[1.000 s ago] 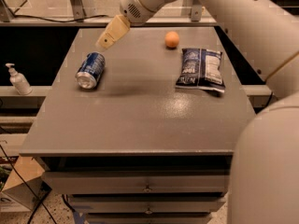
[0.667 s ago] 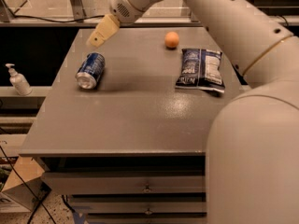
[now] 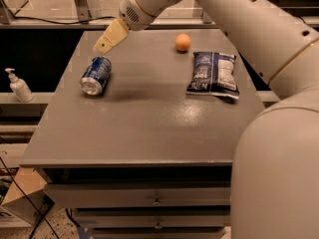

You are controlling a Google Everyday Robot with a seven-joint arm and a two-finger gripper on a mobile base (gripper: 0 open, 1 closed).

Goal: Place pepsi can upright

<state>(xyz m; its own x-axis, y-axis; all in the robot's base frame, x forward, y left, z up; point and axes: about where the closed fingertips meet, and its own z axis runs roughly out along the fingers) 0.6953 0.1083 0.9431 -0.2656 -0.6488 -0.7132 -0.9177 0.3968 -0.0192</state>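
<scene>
The pepsi can [image 3: 96, 75], blue with white markings and a silver end, lies on its side at the left of the grey table [image 3: 144, 128]. Its silver end faces the front. My gripper [image 3: 103, 45] hangs in the air just above and behind the can, at the table's back left, not touching it. The white arm reaches in from the right and fills the right side of the view.
A blue-and-white snack bag [image 3: 213, 73] lies flat at the right of the table. A small orange ball [image 3: 183, 42] sits at the back centre. A white pump bottle [image 3: 18, 86] stands on a ledge to the left, off the table. Drawers are below the tabletop.
My gripper has moved left and a little forward, ending closer above the can. The can, bag and orange ball have not moved.
</scene>
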